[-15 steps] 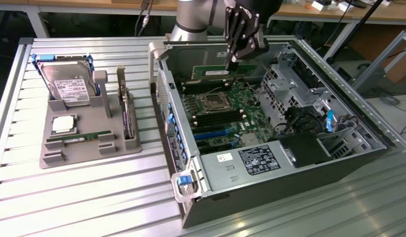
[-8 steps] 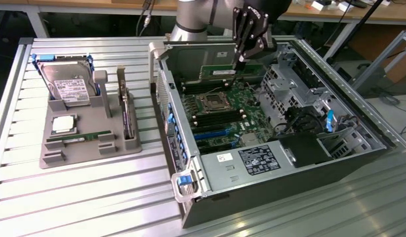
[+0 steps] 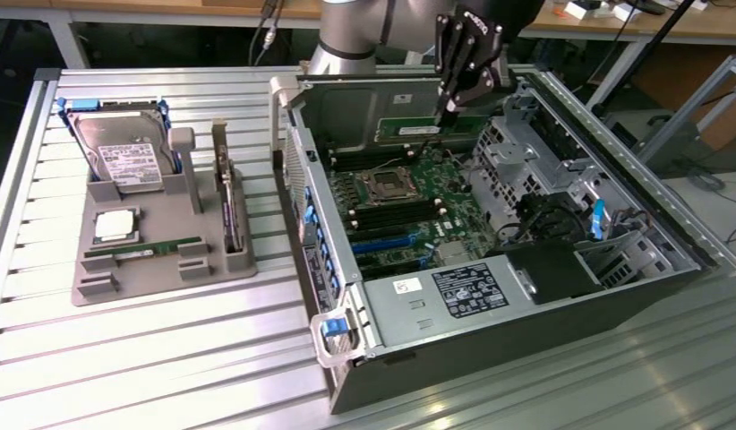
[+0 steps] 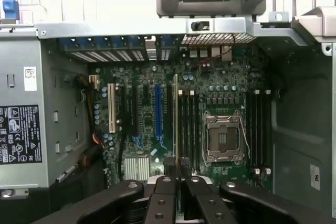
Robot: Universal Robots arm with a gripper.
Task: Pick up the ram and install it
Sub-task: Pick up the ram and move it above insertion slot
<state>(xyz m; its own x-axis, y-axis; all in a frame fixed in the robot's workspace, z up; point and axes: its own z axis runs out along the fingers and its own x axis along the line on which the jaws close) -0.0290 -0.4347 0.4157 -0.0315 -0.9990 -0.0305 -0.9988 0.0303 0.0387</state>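
My gripper (image 3: 449, 115) hangs above the open computer case (image 3: 654, 269), over the far part of the motherboard (image 3: 404, 210). It is shut on the ram (image 3: 414, 130), a narrow green stick held level well above the board. In the wrist view the ram (image 4: 175, 119) appears edge-on as a thin strip running out from between the fingertips of the gripper (image 4: 175, 165). It only appears there alongside the black memory slots (image 4: 187, 129), next to the empty processor socket (image 4: 222, 137). The ram does not touch a slot.
A grey holder tray (image 3: 153, 278) at the exterior view's left carries a hard drive (image 3: 124, 152), a silver processor chip (image 3: 115, 226), another green stick (image 3: 141, 251) and an upright card (image 3: 231, 210). Case walls and a drive cage (image 3: 511, 143) are below the gripper.
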